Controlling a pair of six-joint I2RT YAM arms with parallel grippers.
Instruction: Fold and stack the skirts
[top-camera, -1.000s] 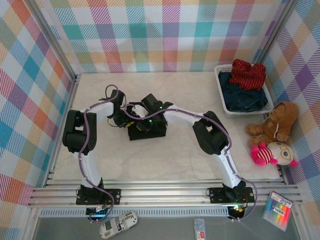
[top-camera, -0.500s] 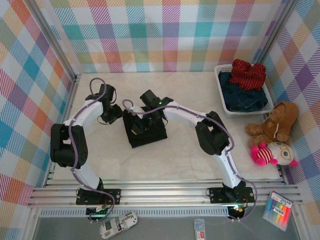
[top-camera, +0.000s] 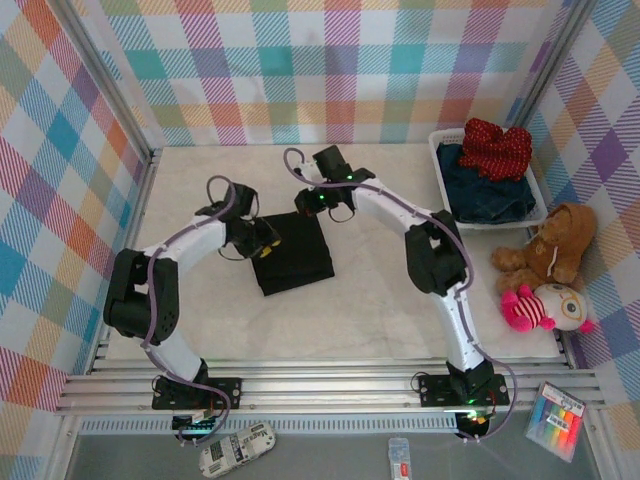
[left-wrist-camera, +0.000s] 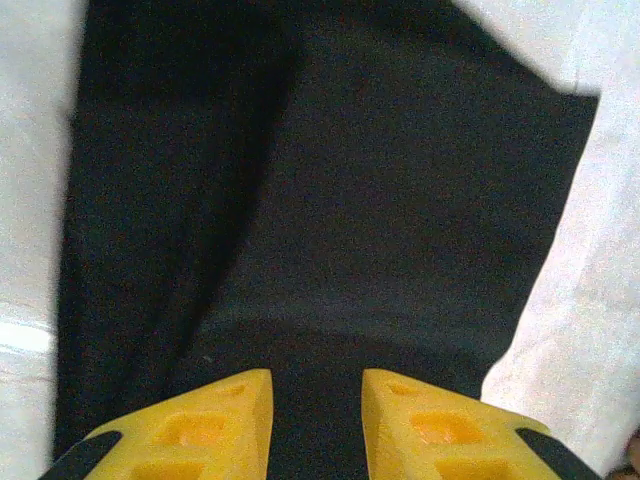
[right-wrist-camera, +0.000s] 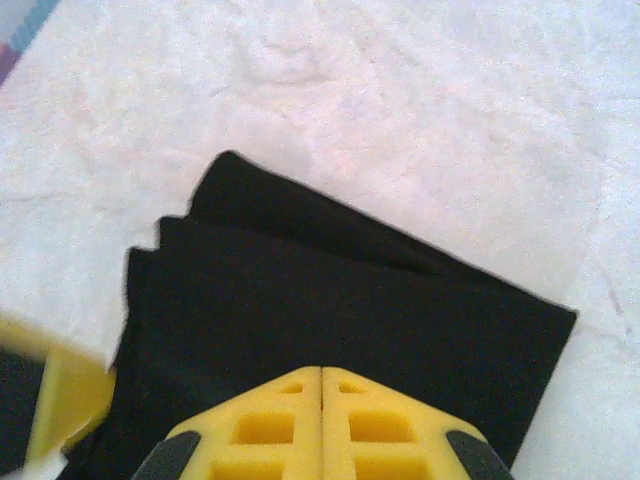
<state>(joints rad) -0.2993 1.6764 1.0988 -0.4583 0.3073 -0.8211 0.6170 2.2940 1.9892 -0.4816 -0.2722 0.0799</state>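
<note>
On your white marbled table (top-camera: 380, 300), the plain black folded skirt (top-camera: 295, 255) now lies flat and uncovered in the middle, whereas a second ago both arms were piled on top of it. The white slatted plastic basket (top-camera: 440, 180) at the far right hasn't changed, with the red dotted skirt (top-camera: 495, 148) on the dark blue denim (top-camera: 490, 198). Your right gripper (right-wrist-camera: 321, 390) has backed off to the skirt's far edge, fingers pressed together. Your left gripper (left-wrist-camera: 317, 390) is back at its left edge, jaws a bit apart over the cloth.
</note>
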